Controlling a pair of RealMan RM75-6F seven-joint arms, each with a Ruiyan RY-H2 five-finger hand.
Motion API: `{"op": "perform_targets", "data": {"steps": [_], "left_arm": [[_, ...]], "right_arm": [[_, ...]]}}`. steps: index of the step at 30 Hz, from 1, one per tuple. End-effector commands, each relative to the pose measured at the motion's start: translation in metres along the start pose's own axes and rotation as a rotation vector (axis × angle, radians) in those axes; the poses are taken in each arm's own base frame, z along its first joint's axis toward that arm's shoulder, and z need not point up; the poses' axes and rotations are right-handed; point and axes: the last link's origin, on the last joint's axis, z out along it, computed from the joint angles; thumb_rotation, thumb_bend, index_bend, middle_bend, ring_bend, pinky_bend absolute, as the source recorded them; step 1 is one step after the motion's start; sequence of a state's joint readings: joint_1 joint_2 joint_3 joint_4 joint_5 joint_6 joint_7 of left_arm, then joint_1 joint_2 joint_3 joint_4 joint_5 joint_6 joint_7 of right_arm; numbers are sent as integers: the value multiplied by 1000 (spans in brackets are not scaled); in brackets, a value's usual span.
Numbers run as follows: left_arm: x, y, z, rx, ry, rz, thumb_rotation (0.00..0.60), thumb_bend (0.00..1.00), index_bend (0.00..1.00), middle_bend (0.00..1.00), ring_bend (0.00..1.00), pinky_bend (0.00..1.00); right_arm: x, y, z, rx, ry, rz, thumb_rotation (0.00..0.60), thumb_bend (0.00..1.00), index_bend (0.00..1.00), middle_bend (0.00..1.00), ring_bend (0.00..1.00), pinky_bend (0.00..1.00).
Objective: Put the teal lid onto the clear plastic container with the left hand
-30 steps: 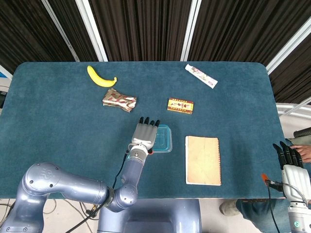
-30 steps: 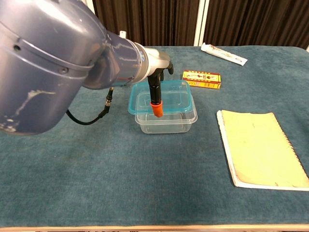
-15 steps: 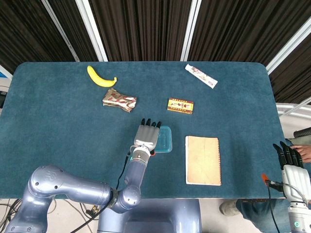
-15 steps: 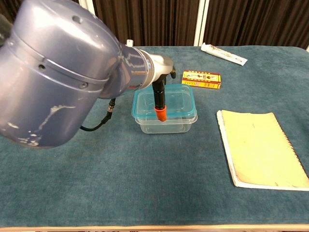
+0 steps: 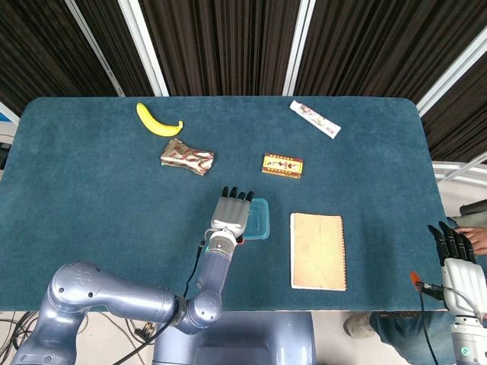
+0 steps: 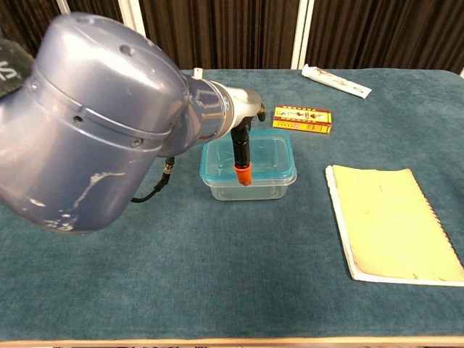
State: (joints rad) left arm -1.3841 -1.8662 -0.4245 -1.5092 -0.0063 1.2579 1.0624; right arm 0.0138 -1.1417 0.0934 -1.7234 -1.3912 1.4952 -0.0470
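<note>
The teal lid (image 6: pixel 264 152) sits level on top of the clear plastic container (image 6: pixel 254 188) at mid-table. In the head view only the lid's right part (image 5: pixel 259 219) shows beside my left hand (image 5: pixel 230 216). That hand lies palm-down over the lid's left side, fingers stretched across its top. Its orange-tipped thumb (image 6: pixel 243 172) hangs over the lid's near edge, against the container's front wall. The hand still grips the lid. My right hand (image 5: pixel 454 262) hangs off the table's right edge, fingers straight, holding nothing.
A tan notebook (image 6: pixel 395 221) lies right of the container. A yellow-red box (image 6: pixel 302 118) sits just behind it, and a white tube (image 6: pixel 336 81) lies at the far edge. A banana (image 5: pixel 158 120) and a foil snack wrapper (image 5: pixel 186 157) lie far left. My left arm (image 6: pixel 109 130) fills the near left.
The lid hung tilted above the container a second ago. My left hand has moved it right and down, and it now lies flat on the rim. The right hand has not moved.
</note>
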Motion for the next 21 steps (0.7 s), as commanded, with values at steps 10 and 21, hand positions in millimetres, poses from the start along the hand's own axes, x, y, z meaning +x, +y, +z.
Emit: {"op": "perform_targets", "data": {"steps": [10,21], "left_arm": [[-2,2,1,5,2,-1,600,220,88,231,0,0],[-4,4,1,8,-2,5,600,219,88,231,0,0]], "right_arm": [[0,0,0,0,-1,1,600,273,90,5,22,0],[0,0,0,0,0,2,600,273,89,5,22,0]]}}
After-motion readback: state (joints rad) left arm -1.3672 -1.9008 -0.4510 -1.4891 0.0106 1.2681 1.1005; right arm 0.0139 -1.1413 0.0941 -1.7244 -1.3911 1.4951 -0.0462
